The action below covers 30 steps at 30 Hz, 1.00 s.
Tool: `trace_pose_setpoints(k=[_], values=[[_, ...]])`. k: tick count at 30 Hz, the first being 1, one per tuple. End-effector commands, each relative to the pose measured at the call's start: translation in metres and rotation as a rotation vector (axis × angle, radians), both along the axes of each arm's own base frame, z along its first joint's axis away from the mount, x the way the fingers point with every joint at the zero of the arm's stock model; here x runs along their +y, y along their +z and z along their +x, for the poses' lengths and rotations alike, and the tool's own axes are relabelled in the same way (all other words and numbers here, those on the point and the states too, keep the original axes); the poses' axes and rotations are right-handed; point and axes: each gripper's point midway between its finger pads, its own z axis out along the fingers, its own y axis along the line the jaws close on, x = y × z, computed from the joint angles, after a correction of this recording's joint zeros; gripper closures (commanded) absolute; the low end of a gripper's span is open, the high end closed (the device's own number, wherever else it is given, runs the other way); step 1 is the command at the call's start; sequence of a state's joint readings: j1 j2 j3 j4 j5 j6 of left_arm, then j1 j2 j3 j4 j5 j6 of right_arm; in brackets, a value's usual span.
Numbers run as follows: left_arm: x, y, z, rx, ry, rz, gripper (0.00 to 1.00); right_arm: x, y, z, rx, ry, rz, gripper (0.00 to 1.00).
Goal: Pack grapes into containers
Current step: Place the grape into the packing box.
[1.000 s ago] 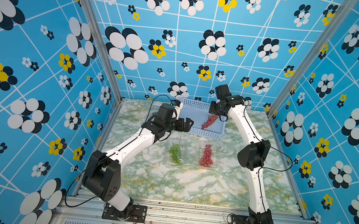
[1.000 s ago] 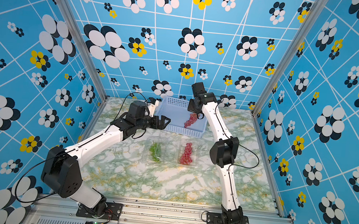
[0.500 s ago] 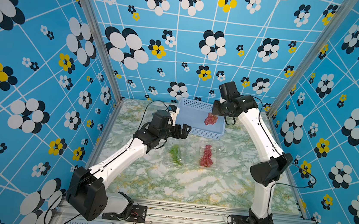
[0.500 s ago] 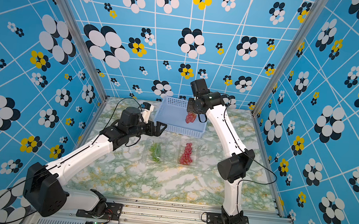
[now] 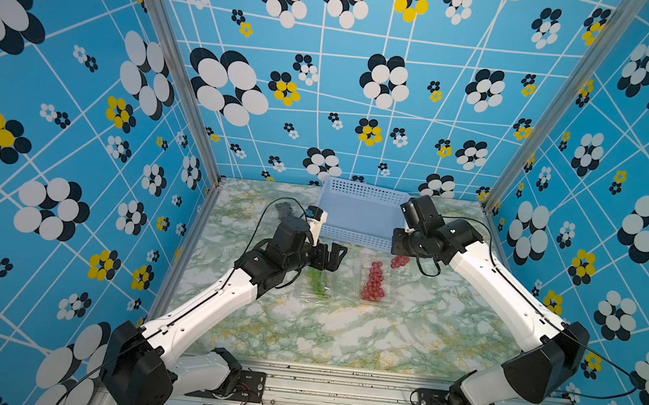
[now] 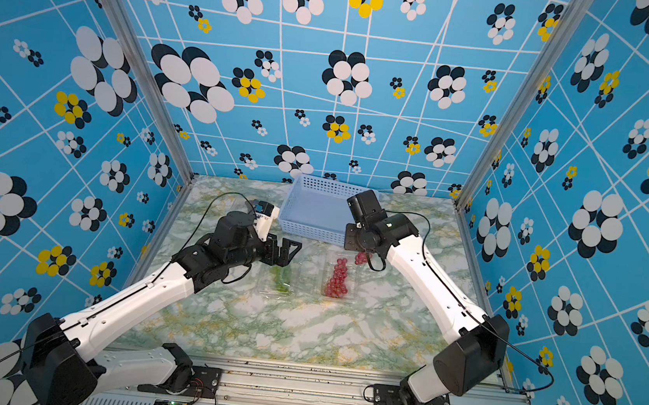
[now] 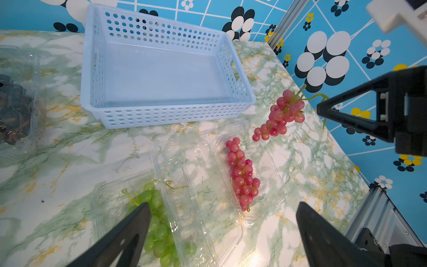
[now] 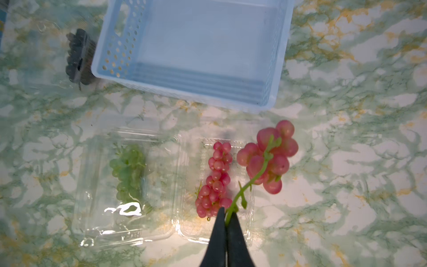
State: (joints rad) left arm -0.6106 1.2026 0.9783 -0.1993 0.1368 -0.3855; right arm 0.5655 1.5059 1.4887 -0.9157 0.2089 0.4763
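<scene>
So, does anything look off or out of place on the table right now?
Nothing spilled or damaged. One oddity: the right claw pinches the hanging red bunch only by its thin stem tip, a slim hold, near the clear container that already holds a second red bunch.

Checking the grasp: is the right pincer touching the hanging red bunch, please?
Touching: right wrist view shows the right pincer pinching the hanging red bunch by its stem.
</scene>
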Motion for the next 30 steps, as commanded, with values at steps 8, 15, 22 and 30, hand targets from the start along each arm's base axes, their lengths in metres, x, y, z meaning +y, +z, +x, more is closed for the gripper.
trace_pose_setpoints(k=[8, 15, 22, 30], values=[[-0.002, -0.009, -0.013, -0.005, 0.009, 0.030, 0.01, -0.015, 0.009, -0.020, -0.071, -0.030, 0.040, 1.00], [-0.004, -0.009, -0.016, -0.012, 0.003, 0.041, 0.00, -0.015, 0.020, -0.019, -0.090, -0.023, 0.047, 1.00], [-0.001, -0.005, -0.016, -0.035, 0.007, 0.057, 0.00, -0.009, 0.036, -0.019, -0.116, -0.005, 0.058, 1.00], [0.001, -0.003, -0.017, -0.047, 0.011, 0.056, 0.00, 0.006, 0.044, -0.034, -0.120, 0.058, 0.010, 1.00]])
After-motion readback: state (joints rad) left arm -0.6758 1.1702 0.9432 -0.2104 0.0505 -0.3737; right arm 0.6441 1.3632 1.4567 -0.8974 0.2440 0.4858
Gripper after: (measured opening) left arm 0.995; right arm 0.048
